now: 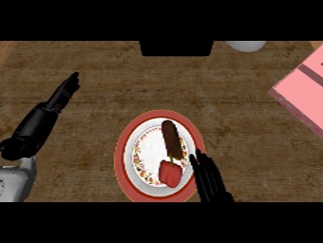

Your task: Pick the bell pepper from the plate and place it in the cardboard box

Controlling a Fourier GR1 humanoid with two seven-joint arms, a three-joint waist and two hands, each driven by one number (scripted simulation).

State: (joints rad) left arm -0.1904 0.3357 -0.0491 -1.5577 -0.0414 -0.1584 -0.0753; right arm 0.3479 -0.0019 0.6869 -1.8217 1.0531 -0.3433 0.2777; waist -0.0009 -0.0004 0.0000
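Observation:
A red bell pepper lies on the near part of a red-rimmed, flower-patterned plate, with a dark brown oblong piece stretching from it toward the plate's far side. My right hand comes in from the lower edge just right of the pepper, fingers straight and open, pointing away over the plate's right rim. The pink box sits at the right edge, open side up. My left hand rests open at the left, fingers extended, far from the plate.
A black object stands at the counter's far edge in the middle, and a white rounded thing shows beside it to the right. The brown counter top runs between the plate and the box.

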